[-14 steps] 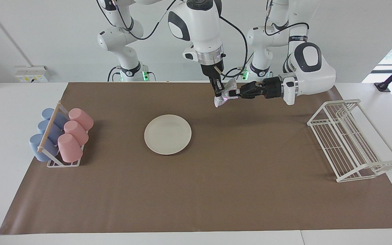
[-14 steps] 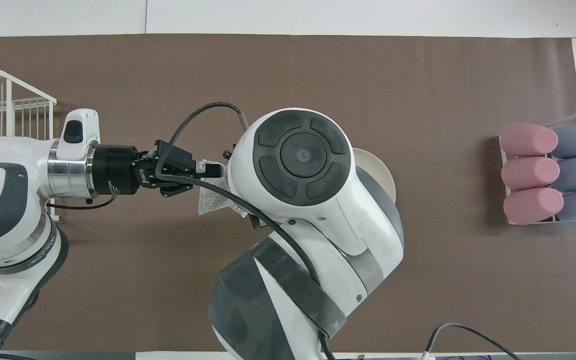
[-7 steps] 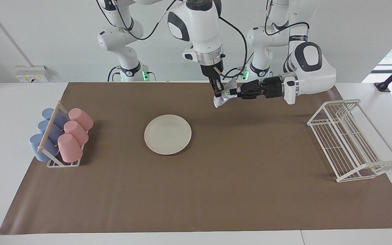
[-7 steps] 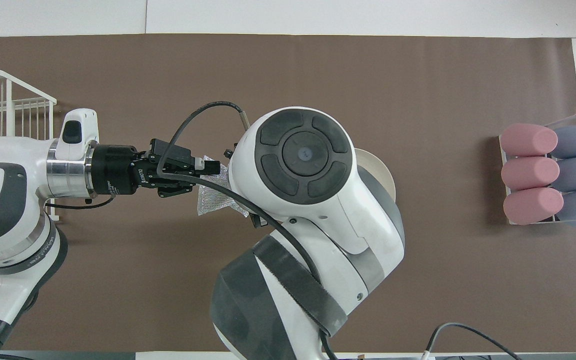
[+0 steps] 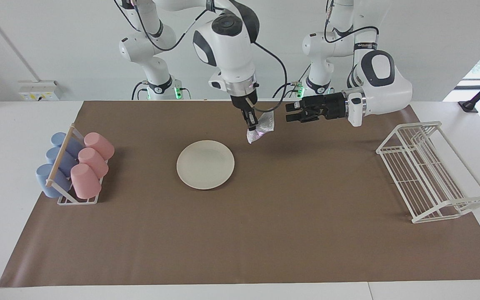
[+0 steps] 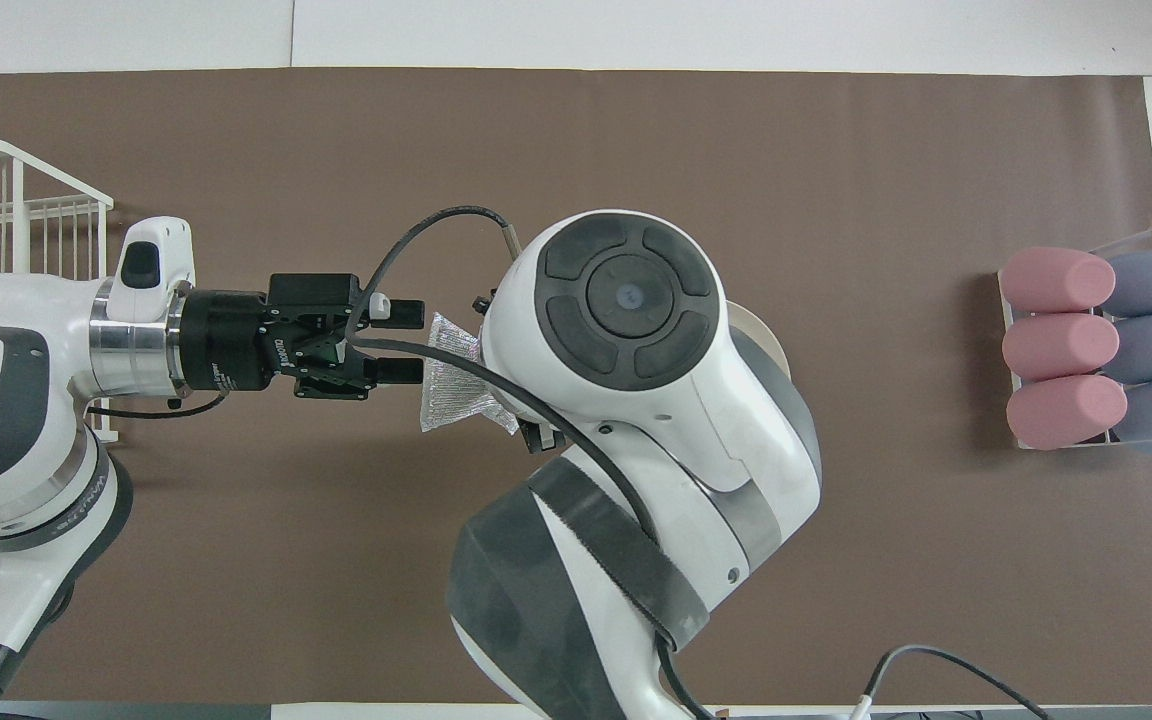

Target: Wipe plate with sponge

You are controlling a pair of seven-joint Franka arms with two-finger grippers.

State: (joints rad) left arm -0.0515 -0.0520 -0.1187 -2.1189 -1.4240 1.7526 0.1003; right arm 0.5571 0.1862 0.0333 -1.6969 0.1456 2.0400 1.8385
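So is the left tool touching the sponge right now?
Apart. In the facing view, brown mat shows between the open left tool and the sponge, which hangs from the right tool.

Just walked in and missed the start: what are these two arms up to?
The right gripper holds the sponge in the air, shut on it, over the brown mat beside the plate, which lies bare. The left gripper hangs beside the sponge, jaws open, not touching it. Wiping has not yet begun.
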